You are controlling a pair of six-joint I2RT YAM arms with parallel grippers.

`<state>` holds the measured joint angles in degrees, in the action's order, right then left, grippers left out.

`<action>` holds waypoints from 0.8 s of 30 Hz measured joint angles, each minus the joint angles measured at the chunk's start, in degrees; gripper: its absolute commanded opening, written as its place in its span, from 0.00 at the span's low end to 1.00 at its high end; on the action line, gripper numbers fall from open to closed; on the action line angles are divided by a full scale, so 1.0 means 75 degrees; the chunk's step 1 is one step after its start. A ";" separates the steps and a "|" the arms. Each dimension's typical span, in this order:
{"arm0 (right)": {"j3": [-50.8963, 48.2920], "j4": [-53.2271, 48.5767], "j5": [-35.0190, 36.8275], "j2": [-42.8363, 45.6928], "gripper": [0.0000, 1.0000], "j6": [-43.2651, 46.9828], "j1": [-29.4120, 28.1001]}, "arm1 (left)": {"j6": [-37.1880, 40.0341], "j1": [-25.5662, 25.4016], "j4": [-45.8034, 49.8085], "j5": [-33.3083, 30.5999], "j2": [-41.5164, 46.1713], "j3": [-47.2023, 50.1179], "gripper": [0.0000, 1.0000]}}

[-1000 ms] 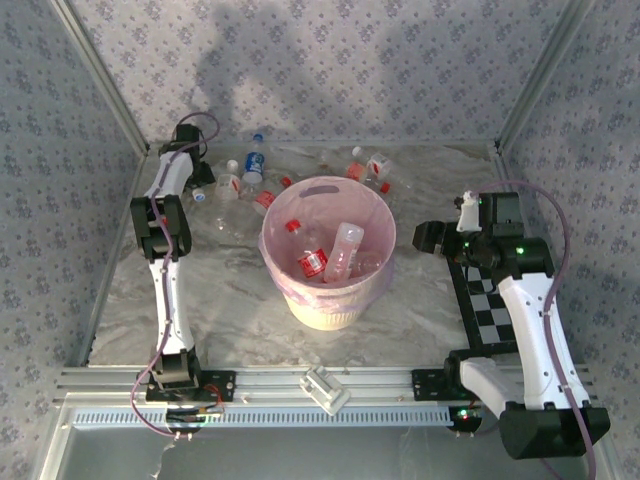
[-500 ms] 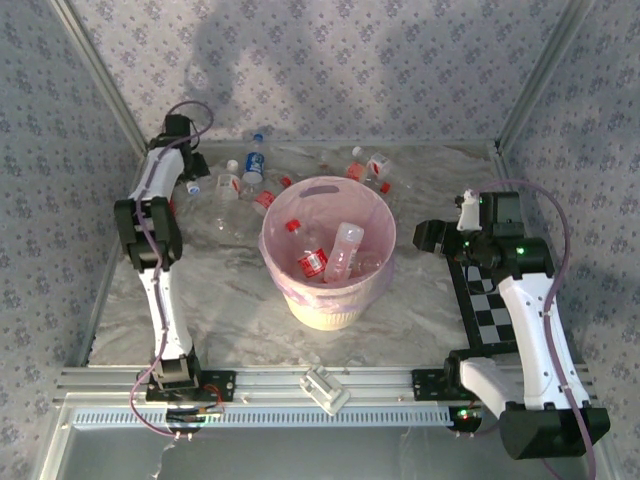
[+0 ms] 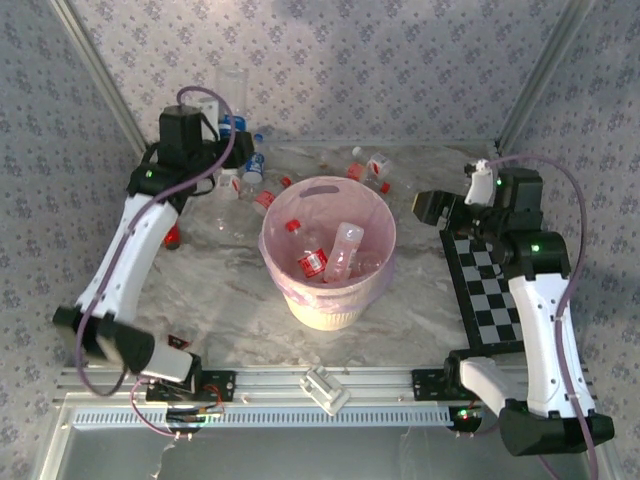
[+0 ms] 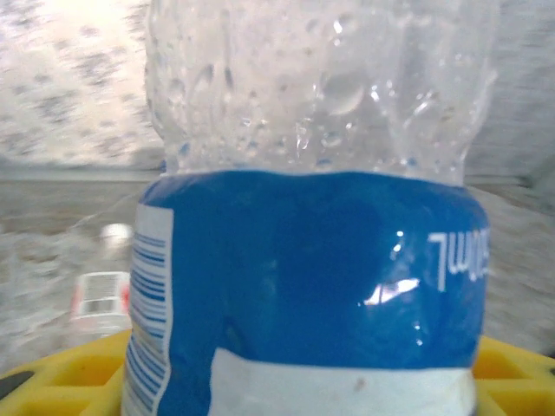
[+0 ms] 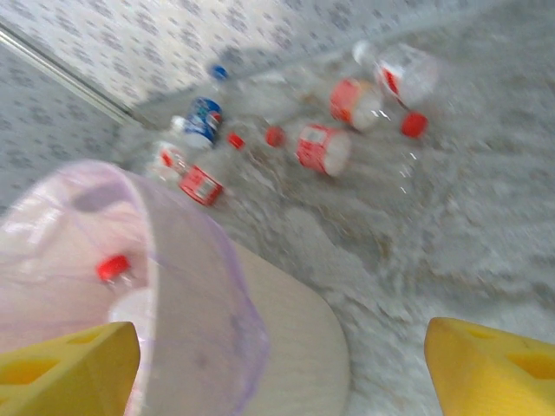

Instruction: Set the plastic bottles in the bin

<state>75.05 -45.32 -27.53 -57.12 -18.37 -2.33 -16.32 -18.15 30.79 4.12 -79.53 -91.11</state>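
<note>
The left arm (image 3: 125, 250) is lifted over the far left corner of the desk (image 3: 220, 290). The left jaws are clamped on a blue-labelled bottle (image 4: 303, 260), which stands upright in them, clear of the desk, its see-through body rising above the label. The bin (image 3: 325, 310) sits at the middle of the desk, with a pink bag (image 3: 275, 225) folded over its rim. Inside it lie at least two bottles: one with a red cap (image 3: 312, 262) and a paler one (image 3: 346, 250) leaning beside it. More bottles lie loose along the far edge, one bunch (image 3: 262, 200) behind the bin to the left and another (image 3: 375, 165) to the right. The right jaws hang near the bin on its right side, spread wide with nothing between them. A checkerboard (image 3: 490, 290) lies along the desk's right edge, under that arm.
</note>
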 measured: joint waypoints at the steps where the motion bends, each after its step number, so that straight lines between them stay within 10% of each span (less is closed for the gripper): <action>1: 0.0157 0.0166 -0.0172 -0.0067 0.90 -0.0055 0.0000 | 0.0026 -0.0271 -0.0015 0.0064 0.0312 0.0137 0.37; 20: 0.2393 0.2585 -0.0968 -0.1821 1.00 -0.0769 -0.2882 | -0.0965 -0.3249 -0.1603 0.2171 0.1378 0.2136 0.30; 24: 0.2573 0.2620 -0.0851 -0.2162 0.83 -0.0670 -0.3101 | -0.1000 -0.3558 -0.1871 0.2282 0.1276 0.2139 0.31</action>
<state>94.35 -25.67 -33.91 -73.34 -23.40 -25.58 -23.81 -44.84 16.75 21.23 -69.95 -75.07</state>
